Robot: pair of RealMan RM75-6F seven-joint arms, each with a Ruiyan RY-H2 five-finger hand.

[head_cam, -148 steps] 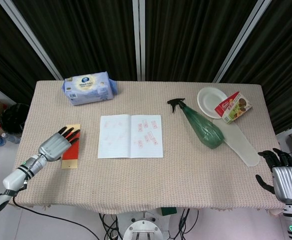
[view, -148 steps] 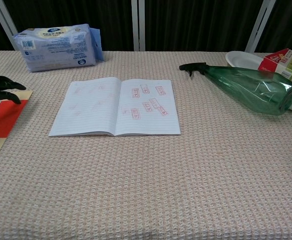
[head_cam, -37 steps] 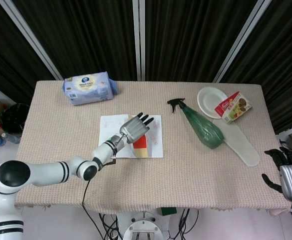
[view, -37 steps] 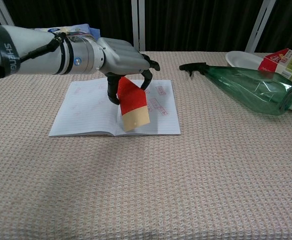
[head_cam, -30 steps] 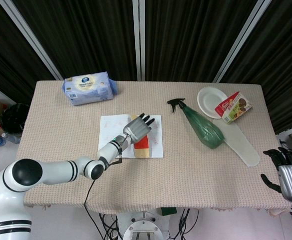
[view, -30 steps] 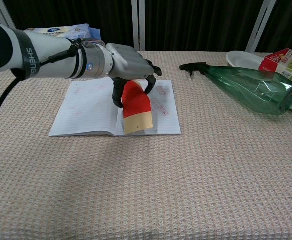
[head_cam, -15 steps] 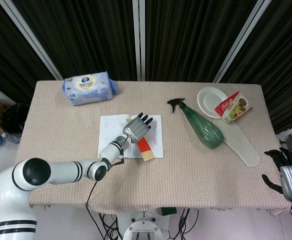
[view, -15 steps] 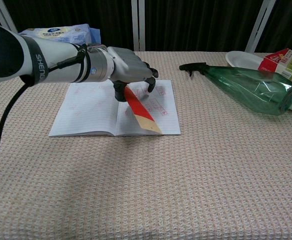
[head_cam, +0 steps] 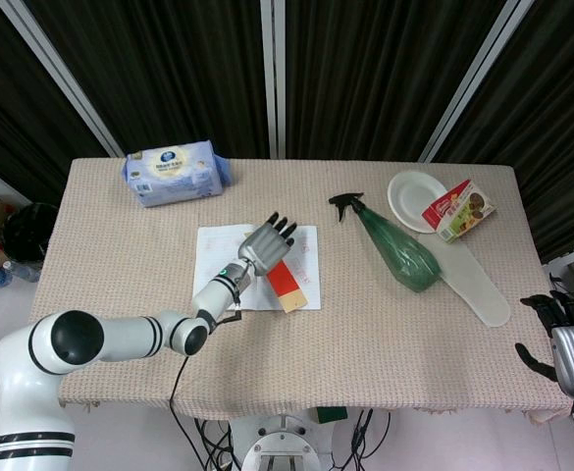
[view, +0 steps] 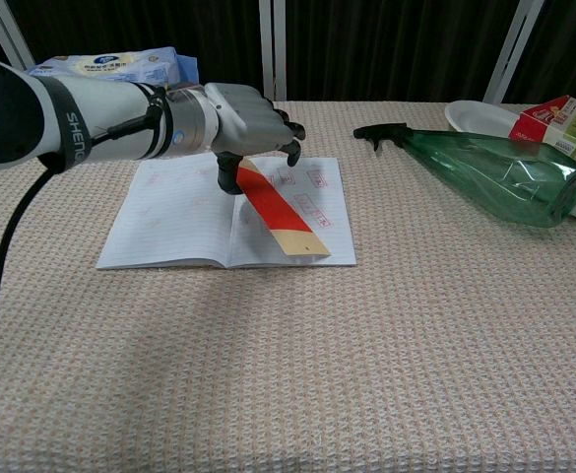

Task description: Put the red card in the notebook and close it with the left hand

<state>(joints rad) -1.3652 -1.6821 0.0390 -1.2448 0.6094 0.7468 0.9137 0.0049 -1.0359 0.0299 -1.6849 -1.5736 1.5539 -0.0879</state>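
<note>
from the head view, the notebook (head_cam: 256, 267) lies open near the middle of the table (head_cam: 385, 334), and the red card (head_cam: 287, 286) is slantwise over its right page, its pale end toward the page's lower right corner. the left hand (head_cam: 267, 243) is over the top of the right page, right at the upper end of the card, with its fingers apart; from here it cannot be told whether they touch the card. the right hand (head_cam: 567, 343) is off the table's near right corner, fingers apart and holding nothing. a blue wipes pack (head_cam: 175, 173) lies at the far left, a green spray bottle (head_cam: 394, 245) lies on its side right of the notebook, and a white plate (head_cam: 416, 200) with a snack box (head_cam: 458, 210) beside it is at the far right. in the chest view, the card (view: 277, 212) is tilted over the right page of the notebook (view: 184, 212), red for most of its length with a tan end near the front edge. the left hand (view: 251, 123) hovers over the card's far end, fingers curled loosely down and spread, thumb just by the card's corner; a grasp cannot be made out. the spray bottle (view: 494, 177) lies well apart to the right, and the wipes pack (view: 110, 65) shows behind the arm.
</note>
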